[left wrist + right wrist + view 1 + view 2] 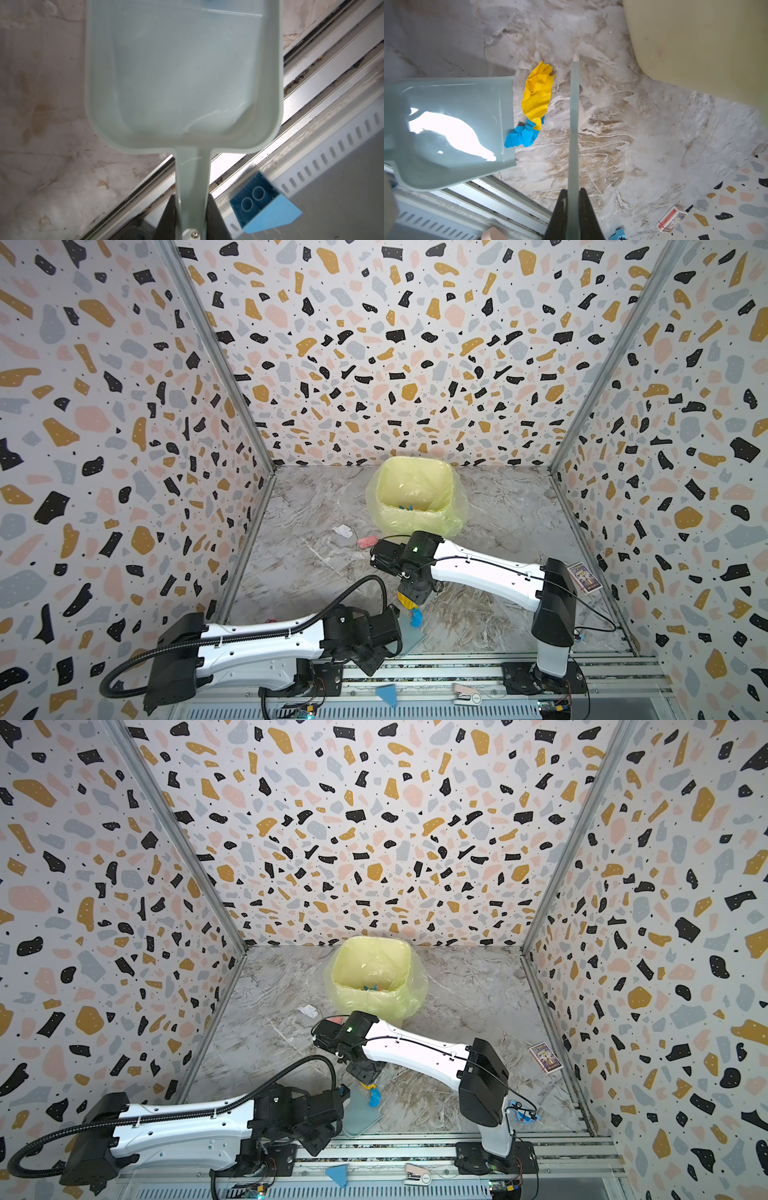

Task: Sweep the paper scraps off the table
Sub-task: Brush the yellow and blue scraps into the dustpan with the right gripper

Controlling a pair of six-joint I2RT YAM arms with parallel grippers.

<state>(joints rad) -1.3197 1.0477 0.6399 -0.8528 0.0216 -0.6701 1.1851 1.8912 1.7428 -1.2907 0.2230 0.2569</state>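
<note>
table (498,531) | 12: lined bin (419,522) | 10: white scrap (343,531), pink scrap (367,541) | 6: yellow scrap (537,91), blue scrap (521,137) | 3: card box (584,577)

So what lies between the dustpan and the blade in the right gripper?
A yellow scrap and a blue scrap, lying on the table; the right wrist view shows them.

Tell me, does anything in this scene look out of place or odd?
A blue plastic building brick lies tipped over, hollow underside showing, on the metal rail in front of the marble-pattern table, not on it, as if dropped. A small printed card box also sits near the right wall.
</note>
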